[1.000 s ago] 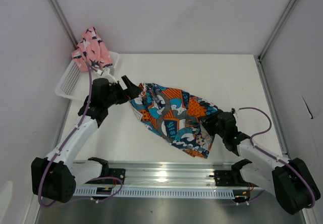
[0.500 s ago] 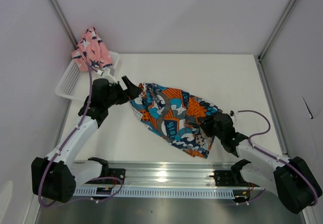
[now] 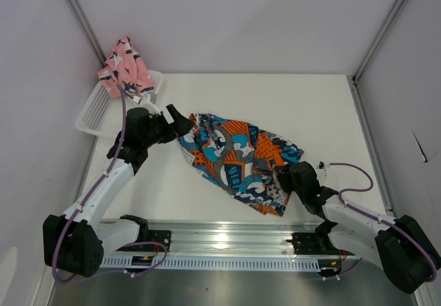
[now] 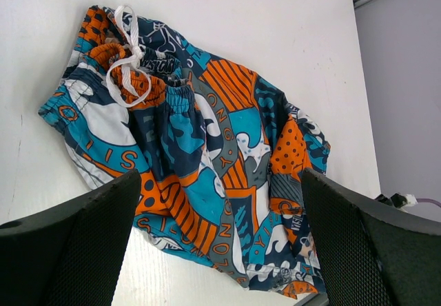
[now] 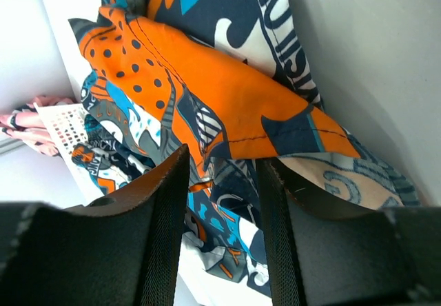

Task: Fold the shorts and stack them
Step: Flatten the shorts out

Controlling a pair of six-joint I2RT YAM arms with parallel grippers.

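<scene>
Right gripper (image 3: 284,176) has slid along the hem (image 5: 262,137) of the limp blue-orange printed fabric shorts (image 3: 234,156), jaws apart; left gripper (image 3: 182,123), likewise apart, faces their waistband (image 4: 138,85), the surest hold.

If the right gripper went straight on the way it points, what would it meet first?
The printed shorts: their orange hem panel lies directly ahead of the right gripper, framed by its open fingers. It looks very close, though depth is hard to judge.

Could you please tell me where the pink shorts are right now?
In the top view, the pink shorts sit heaped on the far end of the white basket, at the table's far left corner.
</scene>
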